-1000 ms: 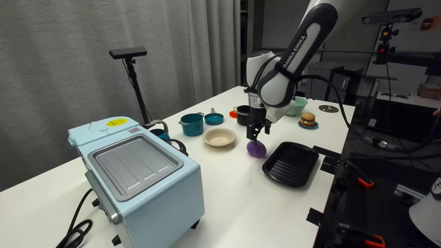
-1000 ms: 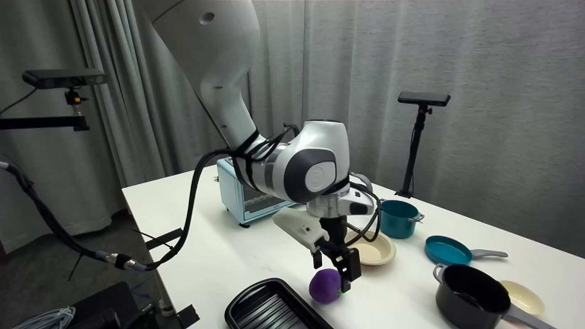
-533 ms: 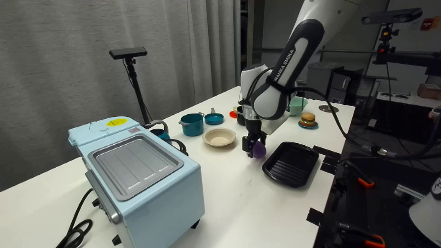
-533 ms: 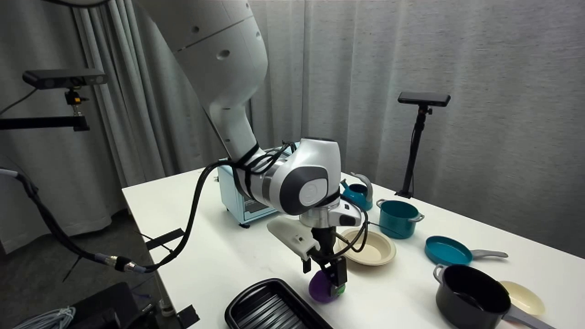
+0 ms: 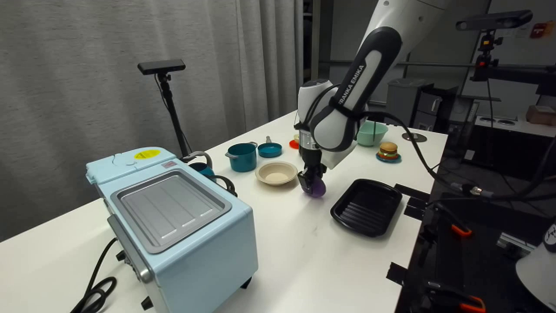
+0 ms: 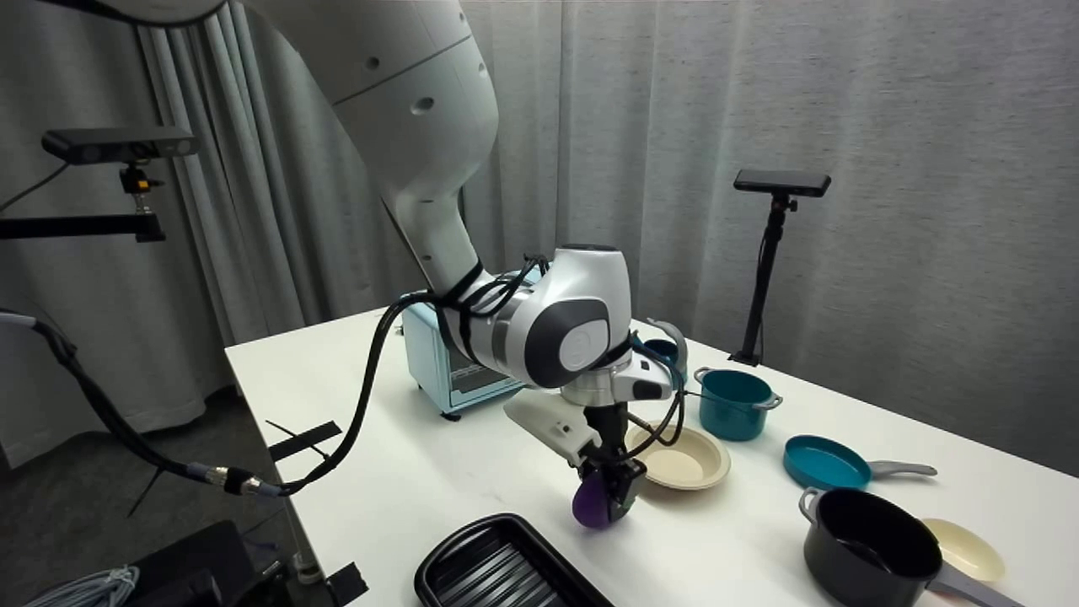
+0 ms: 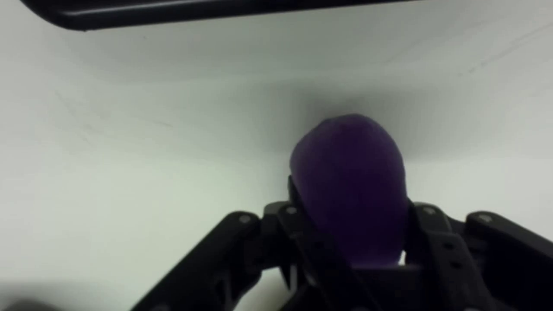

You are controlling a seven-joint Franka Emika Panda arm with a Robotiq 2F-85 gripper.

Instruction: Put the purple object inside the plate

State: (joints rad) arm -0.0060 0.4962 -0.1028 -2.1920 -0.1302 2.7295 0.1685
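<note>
Now the gripper [image 7: 352,201] is squeezing both sides of the purple toy [image 7: 350,166], between the plate [image 5: 276,178] and the black tray [image 5: 367,206], which is sitting near an edge of the bench [image 5: 312,265].

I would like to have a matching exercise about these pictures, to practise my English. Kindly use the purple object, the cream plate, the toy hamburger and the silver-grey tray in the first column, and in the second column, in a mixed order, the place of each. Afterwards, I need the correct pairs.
Column 1
1. Purple object
2. Cream plate
3. Toy hamburger
4. Silver-grey tray

Column 2
A. On a small blue plate
B. On top of the light blue toaster oven
C. Held by the gripper
D. Beside the teal pot

Pairs: 1-C; 2-D; 3-A; 4-B
</note>
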